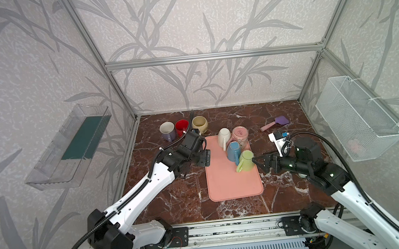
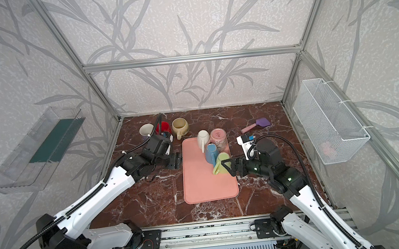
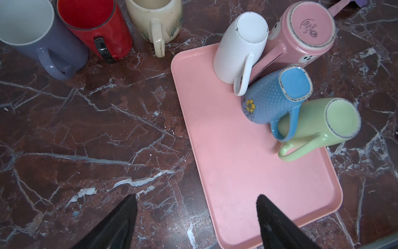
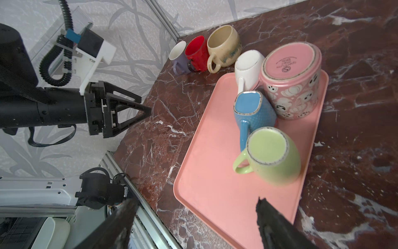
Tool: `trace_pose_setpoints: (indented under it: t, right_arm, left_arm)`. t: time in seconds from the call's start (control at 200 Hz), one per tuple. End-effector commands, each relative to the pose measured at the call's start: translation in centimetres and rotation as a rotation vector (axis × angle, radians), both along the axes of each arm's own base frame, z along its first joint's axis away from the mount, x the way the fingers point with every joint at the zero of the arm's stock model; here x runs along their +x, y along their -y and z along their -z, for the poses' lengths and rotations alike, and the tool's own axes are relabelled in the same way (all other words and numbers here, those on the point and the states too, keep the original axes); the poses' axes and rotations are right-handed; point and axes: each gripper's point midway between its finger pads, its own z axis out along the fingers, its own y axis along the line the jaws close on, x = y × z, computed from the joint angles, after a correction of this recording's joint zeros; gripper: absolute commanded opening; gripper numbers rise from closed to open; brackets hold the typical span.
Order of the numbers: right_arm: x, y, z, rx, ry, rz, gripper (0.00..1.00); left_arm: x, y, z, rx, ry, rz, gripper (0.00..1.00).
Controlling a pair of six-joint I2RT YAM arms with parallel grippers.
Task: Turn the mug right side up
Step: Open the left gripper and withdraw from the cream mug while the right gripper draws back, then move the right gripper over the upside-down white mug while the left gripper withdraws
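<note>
Four mugs stand upside down on the pink tray [image 1: 229, 187]: white [image 1: 223, 136], pink [image 1: 240, 135], blue [image 1: 233, 150] and green [image 1: 245, 160]. Nearest to my right gripper [image 1: 257, 160] is the green mug [image 4: 273, 159], whose handle points to the front left. That gripper is open, turned on its side just right of the green mug, with nothing between its fingers. My left gripper [image 1: 205, 157] is open and empty over the tray's left edge [image 3: 247, 172], one fingertip above the marble and one above the tray.
A purple mug [image 1: 168, 131], a red mug [image 1: 181, 127] and a cream mug [image 1: 199, 124] stand upright in a row at the back left. A purple spatula [image 1: 275, 122] lies at the back right. A wire basket [image 1: 357, 117] and a clear bin [image 1: 71, 147] hang on the side walls.
</note>
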Motion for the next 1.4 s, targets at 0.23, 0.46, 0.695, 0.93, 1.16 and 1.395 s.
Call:
trace_pose_setpoints:
  t: [0.23, 0.46, 0.695, 0.93, 1.16, 1.395]
  right_arm:
    - [-0.9, 1.7, 3.4, -0.107, -0.123, 0.052, 0.88]
    - [1.0, 2.1, 4.5, -0.15, -0.12, 0.099, 0.88]
    - [2.7, 2.6, 5.3, -0.166, -0.131, 0.121, 0.88]
    - [3.5, 2.5, 5.6, -0.168, -0.113, 0.132, 0.88]
    - [3.6, 2.2, 4.8, -0.118, -0.077, 0.134, 0.88]
    - [3.7, 2.3, 4.9, -0.125, -0.09, 0.14, 0.85]
  left_arm:
    - [0.5, 2.1, 0.5, -0.061, 0.014, -0.025, 0.86]
    - [4.0, 4.3, 1.0, -0.042, 0.024, -0.053, 0.85]
    - [7.7, 6.1, 2.3, 0.037, 0.021, -0.081, 0.82]
    - [10.4, 8.4, 4.1, 0.044, -0.001, -0.087, 0.81]
    - [12.4, 10.0, 5.4, 0.067, -0.005, -0.076, 0.81]
    - [13.8, 11.2, 6.3, 0.076, -0.022, -0.067, 0.78]
